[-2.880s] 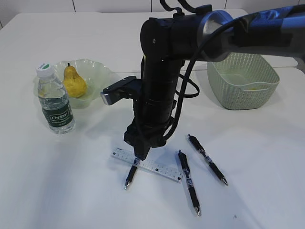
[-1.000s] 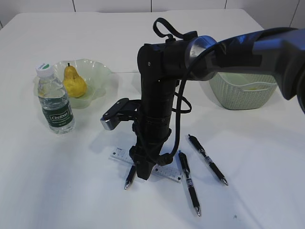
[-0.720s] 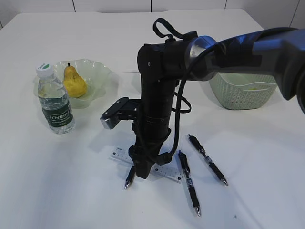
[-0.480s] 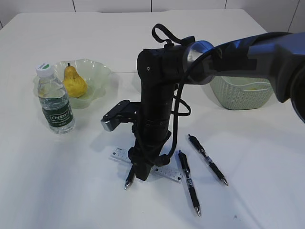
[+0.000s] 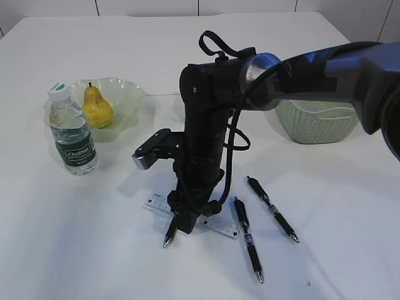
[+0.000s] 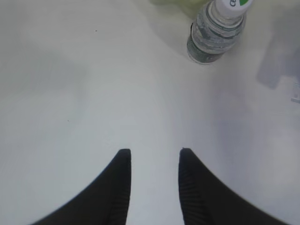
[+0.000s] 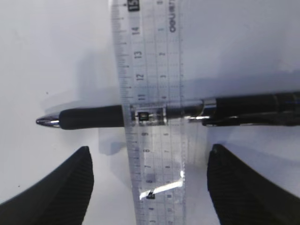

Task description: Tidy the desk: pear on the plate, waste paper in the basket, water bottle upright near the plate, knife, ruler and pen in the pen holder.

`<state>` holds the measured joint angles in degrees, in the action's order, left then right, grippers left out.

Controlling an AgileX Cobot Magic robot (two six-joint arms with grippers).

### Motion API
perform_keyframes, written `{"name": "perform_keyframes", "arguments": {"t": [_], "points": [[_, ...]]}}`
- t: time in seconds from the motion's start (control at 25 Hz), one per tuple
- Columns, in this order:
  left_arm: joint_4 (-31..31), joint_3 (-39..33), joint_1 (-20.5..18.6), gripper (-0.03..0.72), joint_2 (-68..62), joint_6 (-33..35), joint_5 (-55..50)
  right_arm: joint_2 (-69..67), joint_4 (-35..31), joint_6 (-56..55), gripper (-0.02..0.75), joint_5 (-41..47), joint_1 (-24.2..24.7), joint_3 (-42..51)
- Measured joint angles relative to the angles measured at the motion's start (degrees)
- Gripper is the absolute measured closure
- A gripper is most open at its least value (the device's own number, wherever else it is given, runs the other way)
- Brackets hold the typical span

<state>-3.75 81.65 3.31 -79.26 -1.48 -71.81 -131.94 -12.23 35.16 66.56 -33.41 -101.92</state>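
A clear ruler [image 7: 150,117] lies flat on the white table, across a black pen [image 7: 93,117]. My right gripper [image 7: 149,152] points straight down over them, open, with one finger on each side of the ruler and nothing gripped. In the exterior view the right gripper [image 5: 185,228] reaches down to the ruler [image 5: 219,226], and the pen [image 5: 169,234] pokes out in front. The yellow pear [image 5: 98,107] sits on the green plate [image 5: 128,100], with the water bottle [image 5: 72,134] upright beside it. My left gripper [image 6: 153,152] hovers open over bare table, short of the bottle [image 6: 215,30]. Knife, pen holder and waste paper are out of view.
Two more black pens [image 5: 248,240] [image 5: 272,208] lie to the right of the ruler. The pale green basket [image 5: 315,119] stands at the back right, partly behind the right arm.
Since the earliest frame the right arm has come down, bringing its open fingers to the ruler. Over the last second it has barely moved.
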Motion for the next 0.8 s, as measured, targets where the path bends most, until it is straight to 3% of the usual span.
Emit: {"name": "perform_keyframes", "arguments": {"t": [0.8], "points": [[0.00,0.00,0.00,0.449,0.00,0.00,0.00,0.00,1.95,-1.63,0.151,-1.12,0.00,0.00]]}}
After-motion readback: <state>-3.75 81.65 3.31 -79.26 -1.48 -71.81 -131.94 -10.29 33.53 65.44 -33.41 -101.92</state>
